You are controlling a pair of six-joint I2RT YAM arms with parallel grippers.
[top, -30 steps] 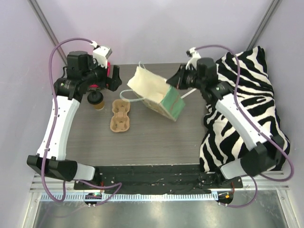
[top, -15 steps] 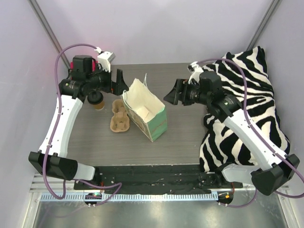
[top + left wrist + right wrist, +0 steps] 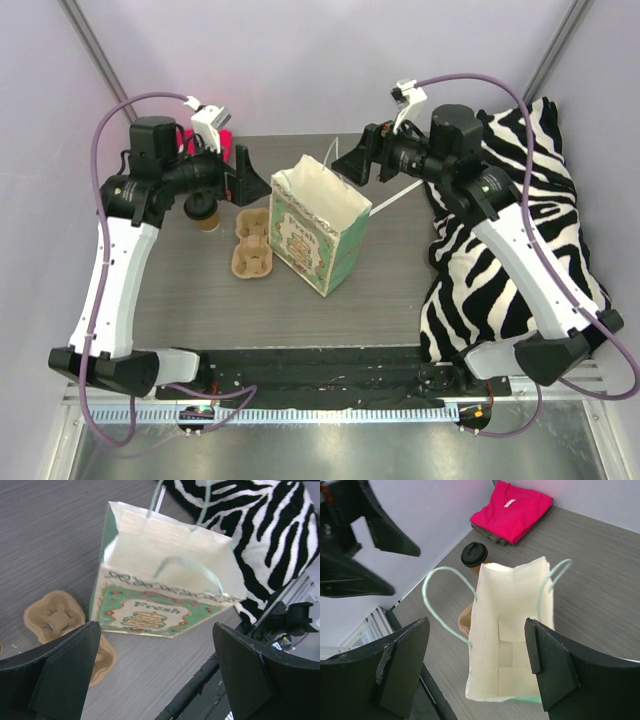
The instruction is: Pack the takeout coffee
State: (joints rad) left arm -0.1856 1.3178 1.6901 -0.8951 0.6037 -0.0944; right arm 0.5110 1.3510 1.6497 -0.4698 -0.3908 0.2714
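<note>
Two grippers are in view, and both are spread wide with nothing held; the left gripper point(image 3: 240, 172) hangs above the far-left part of the table point(image 3: 400, 280), its fingers point(image 3: 65, 675) parted with empty space between them; the right gripper point(image 3: 352, 165) hangs above the far edge of the paper bag point(image 3: 318, 228), its fingers point(image 3: 402, 665) likewise parted and clear of the bag.

Paper bag: white and green, standing upright near the middle of the table; its mouth is open and faces up; the right wrist view looks at a slant into its pale interior point(image 3: 512, 630), which shows only the folded base; both handles stand free above the rim; the printed front panel point(image 3: 160, 612) faces the near edge of the table.

Takeout coffee cup point(image 3: 206, 212): upright on the table, outside the bag and well to its left; the black lid point(image 3: 474, 554) is seated on the cup.

Cup carrier tray point(image 3: 252, 243): flat on the table between cup and bag, just beside the bag's left side; its pockets point(image 3: 55, 617) hold nothing.

Pink cloth point(image 3: 512, 507): folded, at the far-left corner behind the cup.

Zebra-striped pillow point(image 3: 520, 230): along the right side of the table, under the right arm.
</note>
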